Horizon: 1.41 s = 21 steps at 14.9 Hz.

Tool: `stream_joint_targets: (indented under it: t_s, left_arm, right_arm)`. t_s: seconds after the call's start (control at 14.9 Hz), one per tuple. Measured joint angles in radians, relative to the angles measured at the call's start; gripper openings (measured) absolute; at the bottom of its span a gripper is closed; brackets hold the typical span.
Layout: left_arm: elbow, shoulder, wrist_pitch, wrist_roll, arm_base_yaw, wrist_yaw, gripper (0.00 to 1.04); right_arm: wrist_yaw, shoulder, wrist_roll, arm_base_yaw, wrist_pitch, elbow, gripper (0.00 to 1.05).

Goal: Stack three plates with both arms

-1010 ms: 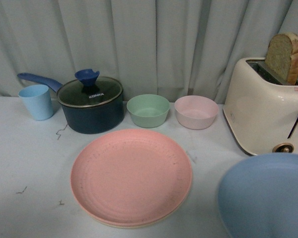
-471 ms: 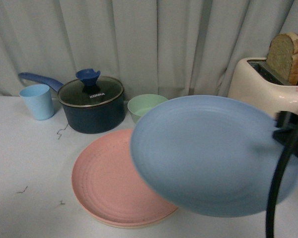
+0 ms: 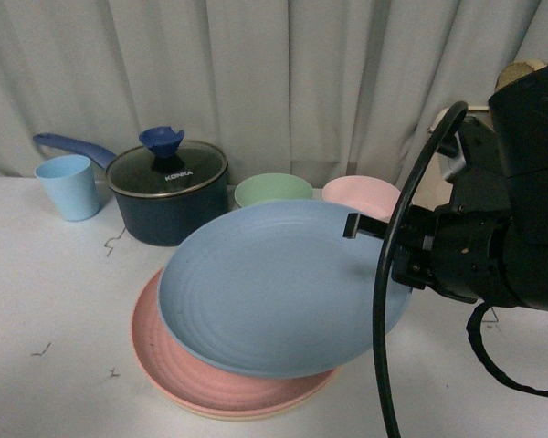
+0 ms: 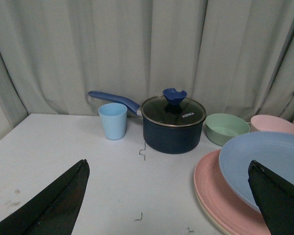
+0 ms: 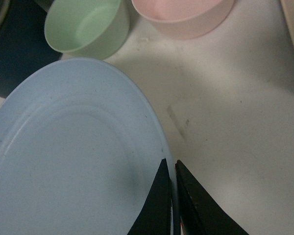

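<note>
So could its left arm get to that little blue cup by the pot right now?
Probably yes. The left gripper is open and empty, facing the blue cup across bare table, with nothing between them. Only the pot stands close beside it.

The right arm (image 3: 507, 246) is bulky matte black, blocky behind its fingers (image 5: 159, 200) and rounded further back; those fingers are thin black pointed wedges. A thick black cable (image 3: 381, 301) arcs beside it. The left fingers (image 4: 56, 205) are broader black tapered wedges

blue cup (image 3: 67, 186) | lidded navy saucepan (image 3: 169, 199) | green bowl (image 3: 272, 189) | pink bowl (image 3: 358, 192) | grey curtain (image 3: 256, 82)
</note>
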<state>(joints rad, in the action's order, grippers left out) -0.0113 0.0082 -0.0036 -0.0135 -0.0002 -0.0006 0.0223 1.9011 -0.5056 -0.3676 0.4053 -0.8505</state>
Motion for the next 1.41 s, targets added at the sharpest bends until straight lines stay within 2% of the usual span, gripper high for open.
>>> stream_joint_targets:
  t_s: [0.4, 0.94, 1.35, 1.41]
  left_arm:
    - [0.0, 0.0, 0.0, 0.0, 0.0, 0.0, 0.98]
    - [0.0, 0.0, 0.0, 0.0, 0.0, 0.0, 0.98]
    - [0.0, 0.0, 0.0, 0.0, 0.0, 0.0, 0.98]
    - [0.0, 0.0, 0.0, 0.0, 0.0, 0.0, 0.98]
  right_arm:
    - [0.061, 0.101, -0.002, -0.058, -0.045, -0.067, 0.03]
    - [0.056, 0.119, -0.009, -0.079, -0.047, -0.089, 0.03]
    - [0.066, 0.134, -0.002, -0.097, 0.028, -0.095, 0.03]
    - [0.06, 0.135, -0.002, -0.097, 0.029, -0.095, 0.09]
